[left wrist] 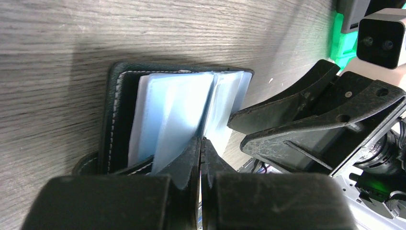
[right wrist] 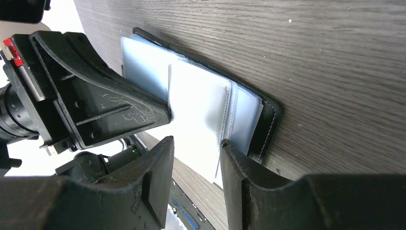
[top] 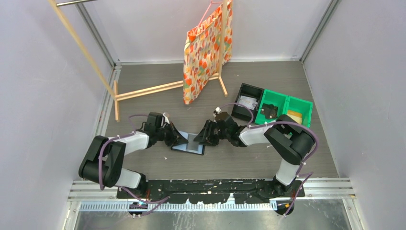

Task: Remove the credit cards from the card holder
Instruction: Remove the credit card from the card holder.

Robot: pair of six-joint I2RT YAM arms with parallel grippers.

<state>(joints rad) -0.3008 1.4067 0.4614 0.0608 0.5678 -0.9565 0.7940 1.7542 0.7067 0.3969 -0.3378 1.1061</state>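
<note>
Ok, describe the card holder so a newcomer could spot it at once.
On the grey wood table, look midway between the left gripper and right gripper. The card holder lies open there, black outside with pale blue sleeves inside. Unlike the black bin and green bins to its right, it is flat and book-like.

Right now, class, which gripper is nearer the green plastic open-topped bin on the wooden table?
Right. The right gripper is at the edge of the black bifold card holder facing the green bin; the left gripper pinches the holder's opposite side, farther from the bin.
</note>
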